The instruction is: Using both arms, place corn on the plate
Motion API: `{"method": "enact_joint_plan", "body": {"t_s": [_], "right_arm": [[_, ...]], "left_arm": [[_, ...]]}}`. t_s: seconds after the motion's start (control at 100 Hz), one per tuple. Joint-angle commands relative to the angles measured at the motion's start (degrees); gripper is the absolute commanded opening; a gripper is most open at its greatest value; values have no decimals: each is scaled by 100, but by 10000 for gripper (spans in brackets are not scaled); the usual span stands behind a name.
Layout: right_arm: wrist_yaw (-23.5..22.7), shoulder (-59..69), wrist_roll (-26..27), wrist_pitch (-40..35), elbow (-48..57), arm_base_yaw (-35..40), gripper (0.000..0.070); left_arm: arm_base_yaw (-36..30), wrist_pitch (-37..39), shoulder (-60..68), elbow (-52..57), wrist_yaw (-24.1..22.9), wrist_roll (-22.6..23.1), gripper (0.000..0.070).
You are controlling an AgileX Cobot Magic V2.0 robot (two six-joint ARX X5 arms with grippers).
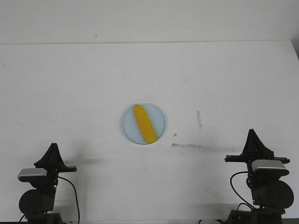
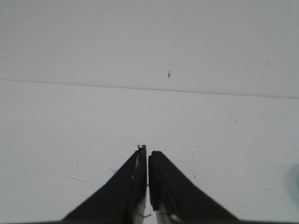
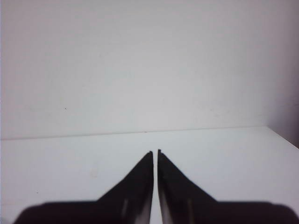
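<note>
The yellow corn lies diagonally on the pale blue plate in the middle of the white table. My left gripper is at the near left, far from the plate, shut and empty; the left wrist view shows its jaws closed over bare table. My right gripper is at the near right, also far from the plate, shut and empty; the right wrist view shows its tips nearly touching. Neither wrist view shows the corn or the plate clearly.
Two strips of tape lie on the table right of the plate, one upright. The table's far edge meets a white wall. The table's right edge shows at the far right.
</note>
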Motion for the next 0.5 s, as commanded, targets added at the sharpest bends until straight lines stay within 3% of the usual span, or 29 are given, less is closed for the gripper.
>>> {"method": "enact_joint_plan", "body": {"t_s": [0.0, 0.49], "right_arm": [[9, -15, 68, 59, 9, 0, 15], [162, -1012, -138, 168, -1248, 678, 15]], "left_arm": [[0, 83, -9, -118, -2, -13, 2], [0, 83, -9, -118, -2, -13, 2]]}}
